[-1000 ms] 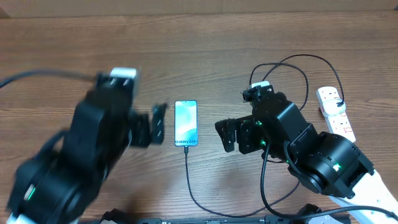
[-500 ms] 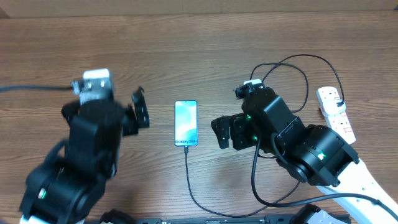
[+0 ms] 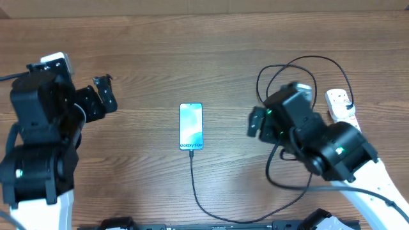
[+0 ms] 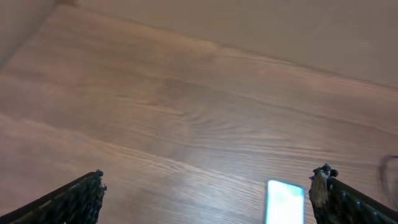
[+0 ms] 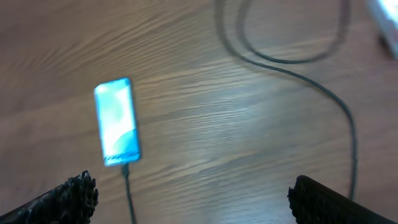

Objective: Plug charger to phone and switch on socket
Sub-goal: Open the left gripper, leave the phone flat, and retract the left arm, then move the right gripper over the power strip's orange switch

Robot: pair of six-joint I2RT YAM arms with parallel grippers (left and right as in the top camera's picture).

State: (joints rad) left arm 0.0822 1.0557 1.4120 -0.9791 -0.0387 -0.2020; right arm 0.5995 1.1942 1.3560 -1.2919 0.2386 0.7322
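Observation:
The phone lies flat in the middle of the table, its light-blue screen lit. The thin black charger meets the phone's near edge, runs along the table's front and loops at the right up to the white socket. My left gripper stands open well left of the phone. My right gripper hangs open to the phone's right. In the left wrist view the phone sits by the right fingertip of the left gripper. The right wrist view shows the right gripper empty, with phone and charger joined.
The socket's thick white cord is hidden under my right arm. The charger's loops lie on the wood between my right arm and the socket, which shows plainly at the right. The wooden tabletop stretches behind the phone.
Both arms have drawn away from the phone: the left swung far to the left, the right moved right. Both grippers stayed open. Phone and charger have not moved.

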